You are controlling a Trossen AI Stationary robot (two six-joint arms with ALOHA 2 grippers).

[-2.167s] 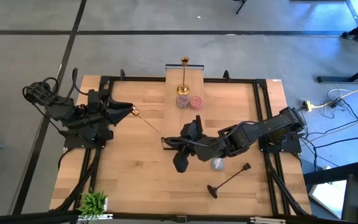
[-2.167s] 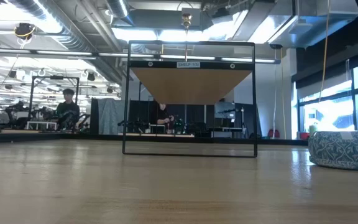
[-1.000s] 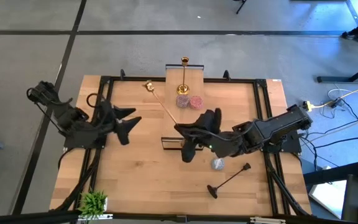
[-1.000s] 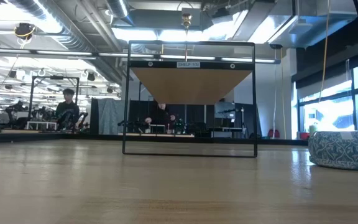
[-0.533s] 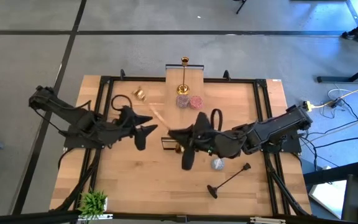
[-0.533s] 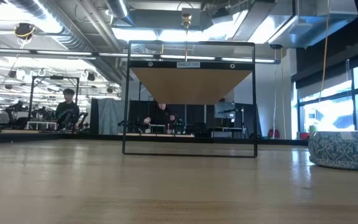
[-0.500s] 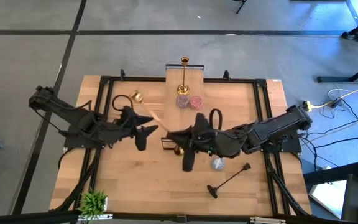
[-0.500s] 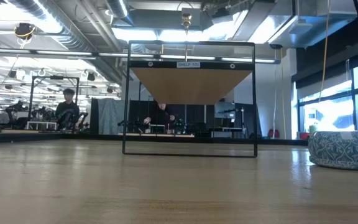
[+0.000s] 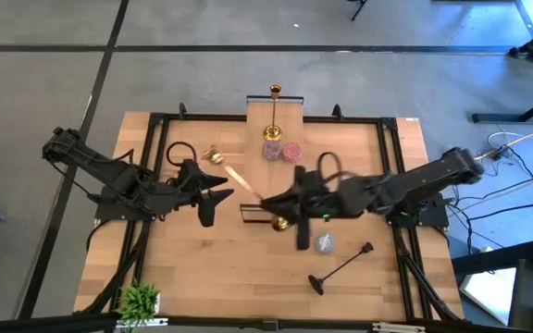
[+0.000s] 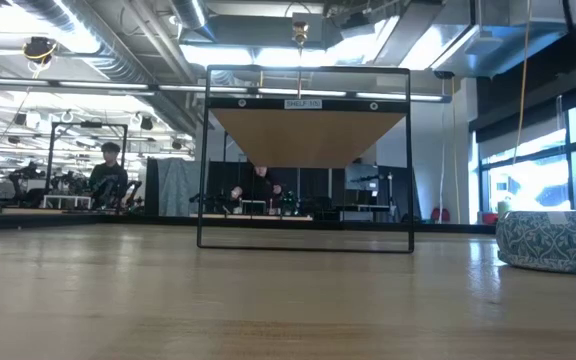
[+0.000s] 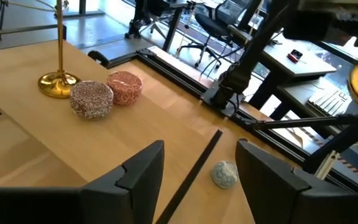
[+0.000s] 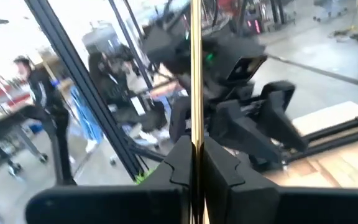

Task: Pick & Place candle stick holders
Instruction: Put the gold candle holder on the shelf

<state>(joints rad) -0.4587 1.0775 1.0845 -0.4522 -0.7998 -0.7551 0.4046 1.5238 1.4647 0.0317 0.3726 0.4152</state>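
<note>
1. The right end effector (image 9: 280, 205) is near the middle of the bench (image 9: 202, 277), its fingers (image 12: 219, 168) pressed together on the thin stem of a gold candlestick (image 9: 239, 180).
2. In the right wrist view that gold stem (image 12: 196, 81) runs straight out from between the two pinched fingers.
3. From above, the held candlestick slants from the right end effector toward the far left of the bench, and its small gold cup (image 9: 213, 155) shows at the far end.
4. A round gold base (image 9: 280, 223) shows just below the right end effector in the high view.
5. The left end effector (image 9: 222, 192) reaches in from the left side of the bench, near the slanted stem; whether it touches the stem cannot be told.
6. In the left wrist view its two dark fingers (image 11: 143, 169) stand apart with nothing between them.
7. A second gold candlestick (image 9: 274, 116) stands upright at the far edge of the bench, on the end of a light wooden plank (image 9: 290, 111).
8. Two sparkly round cups sit just in front of it, touching each other: a brownish one (image 9: 271, 150) and a pink one (image 9: 291, 152).
9. A bluish sparkly cup (image 9: 323, 243) lies on the bench just nearer than the right arm.
10. A long black candlestick (image 9: 340, 266) lies flat near the bluish cup, toward the near right.
11. A small green plant (image 9: 140, 301) sits at the near left corner.
</note>
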